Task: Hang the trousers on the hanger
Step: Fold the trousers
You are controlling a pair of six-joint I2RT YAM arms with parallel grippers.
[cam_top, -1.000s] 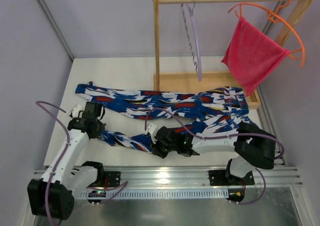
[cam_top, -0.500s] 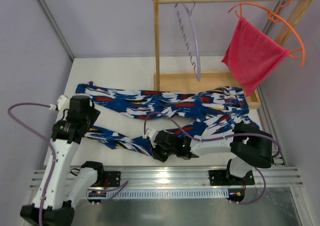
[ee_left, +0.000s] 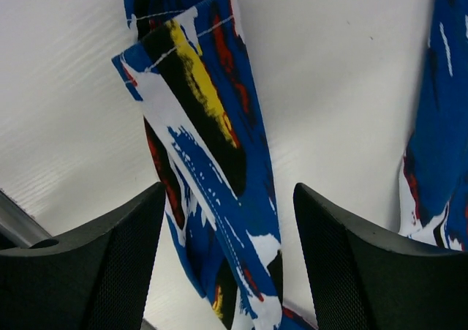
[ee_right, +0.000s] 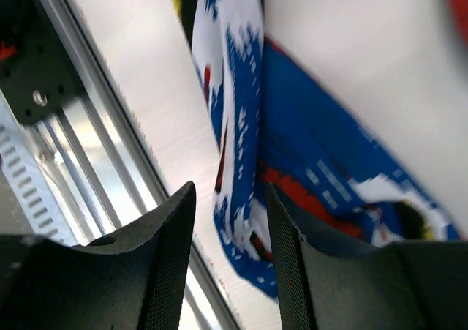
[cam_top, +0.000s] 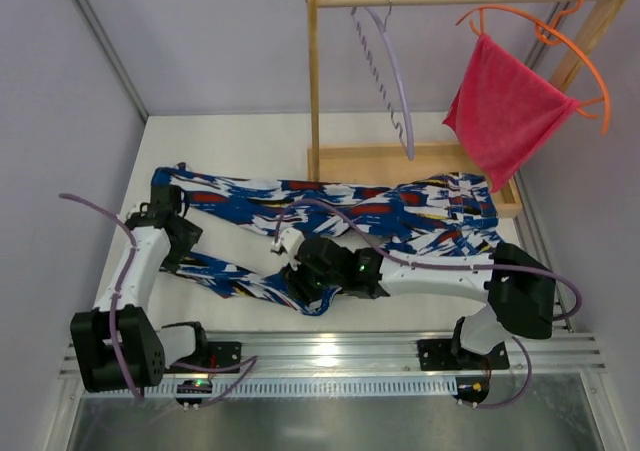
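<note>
White bench [cam_top: 250,141] carries the trousers [cam_top: 230,193], lying flat with legs pointing left. Our left end effector [ee_left: 227,264] hangs wide open over the near cuff, holding nothing. Our right end effector [ee_right: 230,264] is partly open over mid-leg, also empty. The hanger [cam_top: 399,86] hangs well apart. A shallow pinch could let the fabric slip.

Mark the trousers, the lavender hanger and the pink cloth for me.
trousers [cam_top: 230,193]: top view, far leg.
lavender hanger [cam_top: 397,76]: top view, smooth side arm.
pink cloth [cam_top: 505,111]: top view, cloth's middle.
</note>
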